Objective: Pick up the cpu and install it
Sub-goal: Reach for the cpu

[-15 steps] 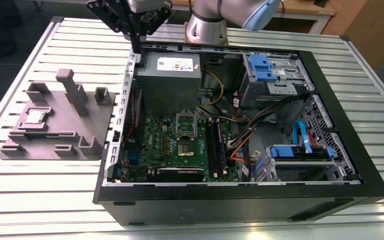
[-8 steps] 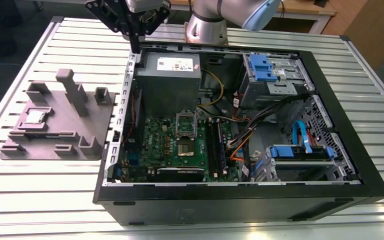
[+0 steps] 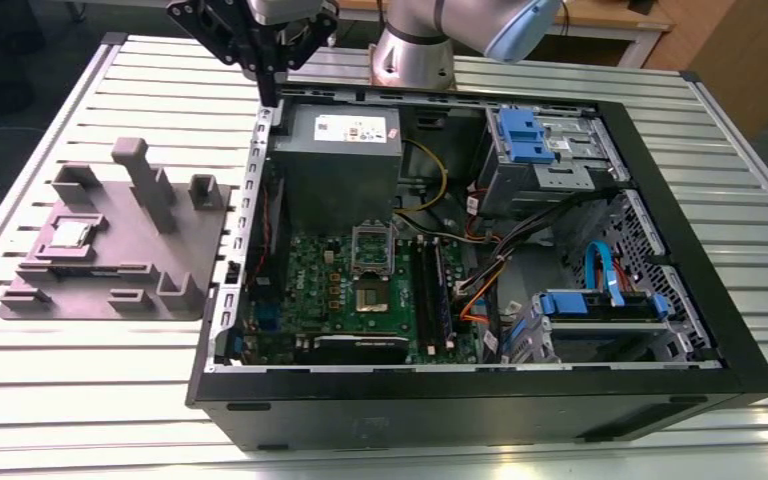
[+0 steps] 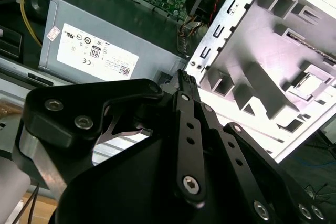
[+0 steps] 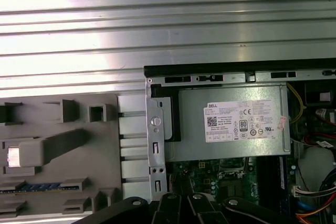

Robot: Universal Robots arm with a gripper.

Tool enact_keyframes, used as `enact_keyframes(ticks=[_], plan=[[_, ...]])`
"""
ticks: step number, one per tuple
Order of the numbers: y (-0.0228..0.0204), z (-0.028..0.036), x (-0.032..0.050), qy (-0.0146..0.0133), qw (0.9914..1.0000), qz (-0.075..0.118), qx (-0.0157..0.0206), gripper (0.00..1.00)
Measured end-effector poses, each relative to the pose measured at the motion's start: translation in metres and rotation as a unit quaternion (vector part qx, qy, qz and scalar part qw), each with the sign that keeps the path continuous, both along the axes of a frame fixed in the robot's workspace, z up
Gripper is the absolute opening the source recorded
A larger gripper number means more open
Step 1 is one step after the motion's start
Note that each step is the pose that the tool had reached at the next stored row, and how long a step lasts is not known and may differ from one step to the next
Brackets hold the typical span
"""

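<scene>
The cpu (image 3: 71, 233) is a small shiny square lying flat in a raised pocket of the grey holder block (image 3: 131, 285) on the table, at the exterior view's left of the open computer case (image 3: 491, 400). It also glints in the first wrist view as the cpu (image 5: 14, 156) and in the second wrist view as the cpu (image 4: 312, 78). My gripper (image 3: 271, 92) hangs above the case's back corner nearest the block, fingers pressed together with nothing between them. The motherboard socket (image 3: 373, 295) has its silver frame hinged up.
A grey power-supply box (image 3: 337, 150) with a white label fills the case corner under my gripper. Upright posts (image 3: 144, 180) rise from the holder block. Cables and blue drive brackets (image 3: 538, 135) crowd the case's other side. The slatted metal table (image 3: 91, 360) surrounds everything.
</scene>
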State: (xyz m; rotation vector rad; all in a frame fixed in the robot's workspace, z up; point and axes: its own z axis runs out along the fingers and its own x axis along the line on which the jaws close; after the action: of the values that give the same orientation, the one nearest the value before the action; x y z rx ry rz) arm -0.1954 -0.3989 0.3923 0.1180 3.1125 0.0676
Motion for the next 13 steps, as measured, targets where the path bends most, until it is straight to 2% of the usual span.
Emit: enact_keyframes(ticks=[13], plan=[[0.0000,0.0000,-0.0038,0.0000,1.00000,0.000,0.0000,0.10]])
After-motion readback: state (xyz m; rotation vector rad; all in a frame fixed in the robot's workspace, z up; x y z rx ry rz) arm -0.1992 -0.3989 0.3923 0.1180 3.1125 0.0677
